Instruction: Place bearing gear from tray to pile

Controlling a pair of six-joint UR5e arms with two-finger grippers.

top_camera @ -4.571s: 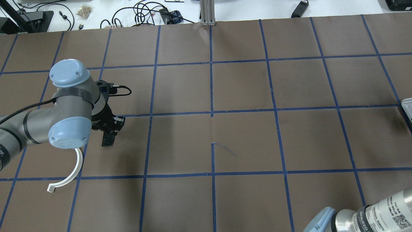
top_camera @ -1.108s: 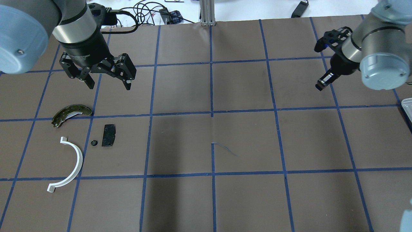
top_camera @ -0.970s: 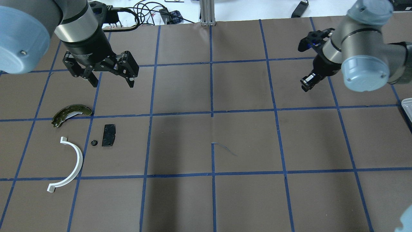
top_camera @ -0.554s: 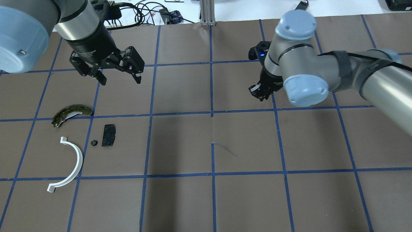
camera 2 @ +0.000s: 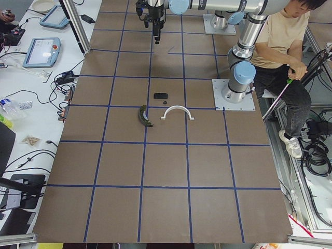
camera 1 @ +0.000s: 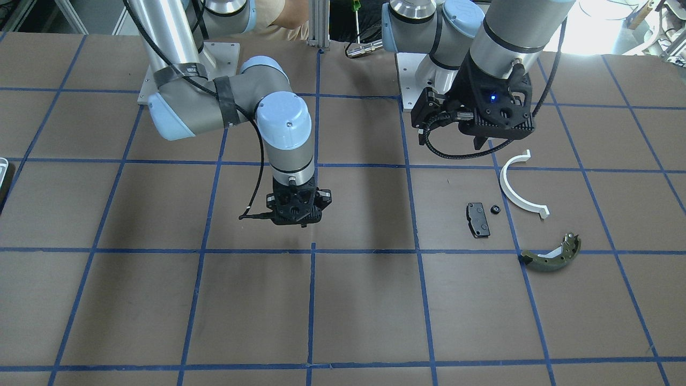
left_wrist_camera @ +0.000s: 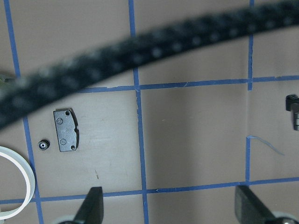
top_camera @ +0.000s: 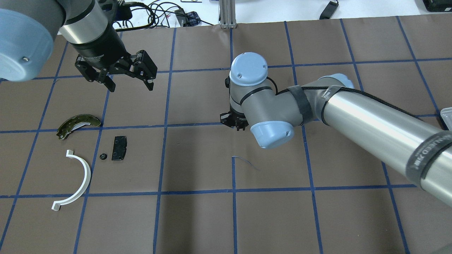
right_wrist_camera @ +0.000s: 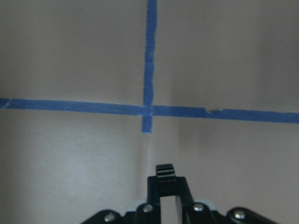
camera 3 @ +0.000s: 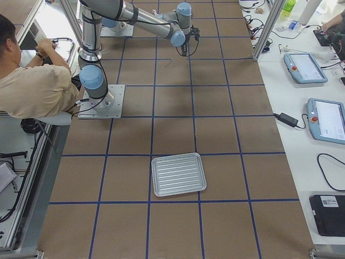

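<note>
The bearing gear, a tiny black toothed piece, sits pinched at the very tips of the right gripper. The jaws are drawn in tight on it above a tape crossing near the middle of the table, well apart from both the tray and the pile. The pile is a white half-ring, a black plate, a small black gear and an olive brake shoe on the robot's left side, and the left gripper hangs just past it with its jaws spread wide, holding nothing.
</note>
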